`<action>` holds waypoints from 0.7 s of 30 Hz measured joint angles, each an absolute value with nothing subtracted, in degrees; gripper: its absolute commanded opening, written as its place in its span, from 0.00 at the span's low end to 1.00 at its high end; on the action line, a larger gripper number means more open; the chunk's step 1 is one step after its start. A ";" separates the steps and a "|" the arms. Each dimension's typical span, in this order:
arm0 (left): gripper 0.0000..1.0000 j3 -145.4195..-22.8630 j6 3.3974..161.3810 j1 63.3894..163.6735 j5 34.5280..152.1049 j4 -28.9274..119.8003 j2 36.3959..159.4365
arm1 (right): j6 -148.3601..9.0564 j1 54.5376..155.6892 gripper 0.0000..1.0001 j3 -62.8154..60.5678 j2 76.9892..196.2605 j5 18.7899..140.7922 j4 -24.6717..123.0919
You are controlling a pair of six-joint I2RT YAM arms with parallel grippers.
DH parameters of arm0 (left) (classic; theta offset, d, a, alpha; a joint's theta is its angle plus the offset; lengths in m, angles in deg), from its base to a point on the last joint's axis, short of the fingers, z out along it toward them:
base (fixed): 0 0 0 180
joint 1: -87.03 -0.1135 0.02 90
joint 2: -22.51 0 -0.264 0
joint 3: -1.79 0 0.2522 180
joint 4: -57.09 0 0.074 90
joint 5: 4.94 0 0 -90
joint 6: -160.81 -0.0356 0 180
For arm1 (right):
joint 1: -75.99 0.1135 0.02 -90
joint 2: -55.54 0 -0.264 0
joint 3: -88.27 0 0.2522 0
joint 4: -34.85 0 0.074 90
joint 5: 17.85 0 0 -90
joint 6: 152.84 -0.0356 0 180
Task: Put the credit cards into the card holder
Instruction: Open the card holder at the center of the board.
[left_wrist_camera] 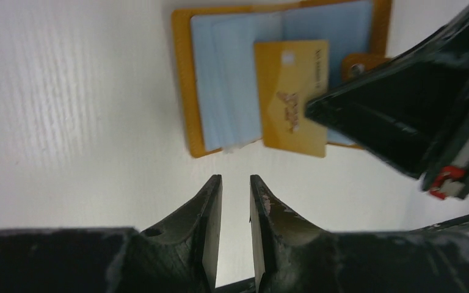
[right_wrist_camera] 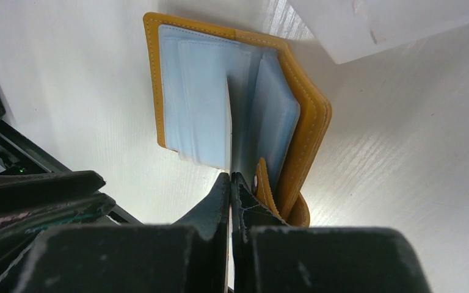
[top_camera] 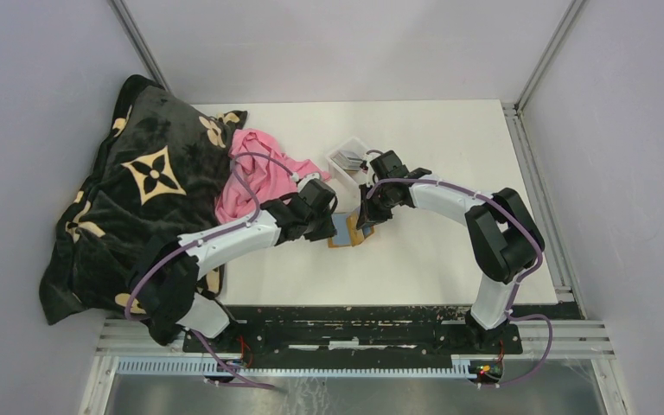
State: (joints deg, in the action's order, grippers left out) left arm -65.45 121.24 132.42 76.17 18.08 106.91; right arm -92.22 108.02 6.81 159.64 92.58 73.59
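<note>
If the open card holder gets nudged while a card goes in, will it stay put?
Probably not: the card holder looks thin and light on a smooth table, so it may slide. One panel stands half-raised in the right wrist view: likely floppy, apt to fold.

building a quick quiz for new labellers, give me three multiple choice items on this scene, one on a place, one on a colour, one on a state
1. Where does the card holder lie?
A in a drawer
B on the white table, between the two pincers
C on a stool

2. What colour is the credit card in the right pincer?
A gold
B red
C green

3. How does the left pincer stand?
A clamped on the holder
B gripping a card
C fingers slightly apart, empty

Key: B, the top view shows it on the table between them; A, the left wrist view shows its gold face; C, a narrow gap shows with nothing in it.
</note>
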 measured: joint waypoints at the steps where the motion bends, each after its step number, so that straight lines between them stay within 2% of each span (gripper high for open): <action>1: 0.32 -67.02 121.20 132.42 76.17 18.69 107.81 | -92.14 108.04 0.01 6.81 159.64 92.58 73.59; 11: 0.31 -71.57 119.10 132.37 77.00 23.72 120.09 | -92.09 108.02 0.01 6.44 159.66 92.58 73.96; 21: 0.28 -72.22 119.10 132.37 75.69 23.76 124.05 | -92.07 108.04 0.01 5.72 159.66 92.55 74.83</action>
